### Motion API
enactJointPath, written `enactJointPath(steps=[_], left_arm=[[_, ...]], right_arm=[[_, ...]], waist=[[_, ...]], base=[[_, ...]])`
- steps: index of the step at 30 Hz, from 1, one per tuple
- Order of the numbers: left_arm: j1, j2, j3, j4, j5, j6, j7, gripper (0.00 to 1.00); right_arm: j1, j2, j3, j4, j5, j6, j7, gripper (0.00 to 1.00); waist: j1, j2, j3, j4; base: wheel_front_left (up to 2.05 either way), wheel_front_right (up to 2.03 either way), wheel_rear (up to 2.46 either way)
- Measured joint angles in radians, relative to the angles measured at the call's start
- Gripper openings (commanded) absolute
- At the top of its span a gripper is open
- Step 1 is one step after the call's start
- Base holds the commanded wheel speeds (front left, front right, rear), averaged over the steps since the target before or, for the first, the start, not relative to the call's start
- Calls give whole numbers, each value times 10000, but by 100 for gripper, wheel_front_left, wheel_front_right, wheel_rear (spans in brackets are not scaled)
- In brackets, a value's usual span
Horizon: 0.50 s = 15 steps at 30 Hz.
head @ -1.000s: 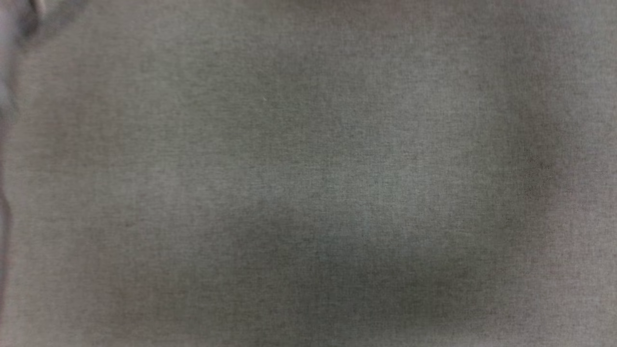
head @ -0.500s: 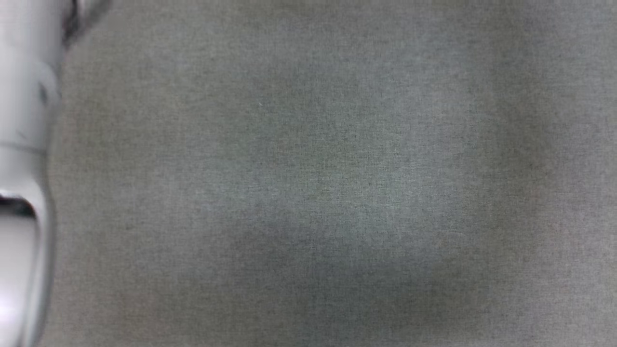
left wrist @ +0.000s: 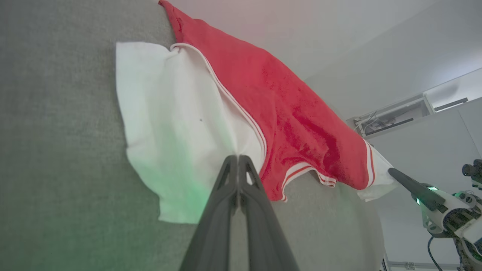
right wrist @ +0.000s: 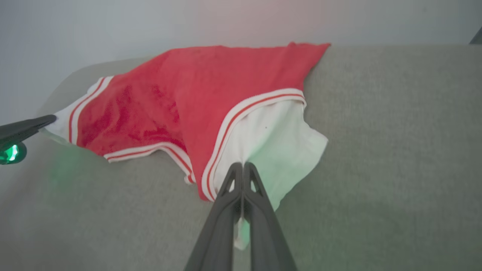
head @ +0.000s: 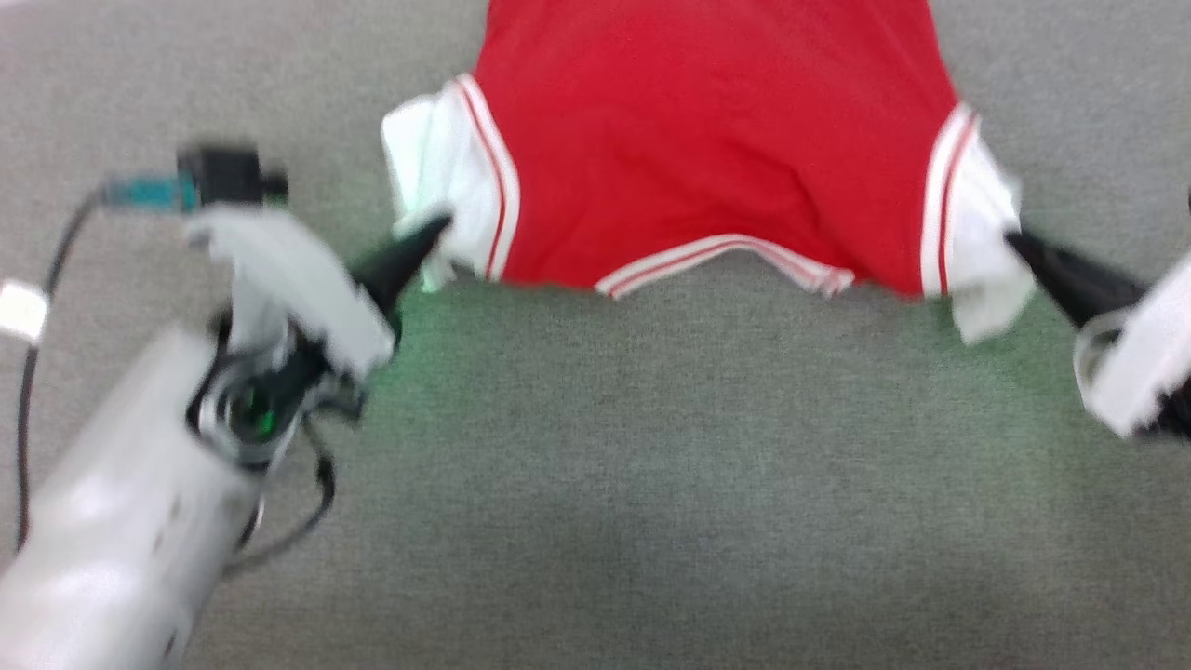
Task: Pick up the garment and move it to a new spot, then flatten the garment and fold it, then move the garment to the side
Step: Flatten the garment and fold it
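Pinching white sleeves of the garment [head: 707, 140], left tool [head: 435, 228] and right tool [head: 1016, 240]

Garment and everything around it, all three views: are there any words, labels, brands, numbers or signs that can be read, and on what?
None can be read.
The garment shows plain red cloth, white sleeves and striped trim, with no print or label.
A small white patch at the head view's left edge is too blurred to tell whether it bears text.
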Motion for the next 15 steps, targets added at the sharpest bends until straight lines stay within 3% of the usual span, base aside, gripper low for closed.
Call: enactJointPath(steps=[5, 15], left_arm=[[2221, 1141, -282, -2132, -132, 113, 176, 0], [5418, 3498, -138, -6677, -481, 1022, -8, 0]], right_arm=[[2285, -205, -844, -1751, 128, 0, 1097, 0], [5409, -23, -2527, -4412, -29, 0, 3150, 0]], waist=[[0, 0, -514, -24], [0, 0, -781, -68]], base=[[0, 0, 0], [0, 0, 0]])
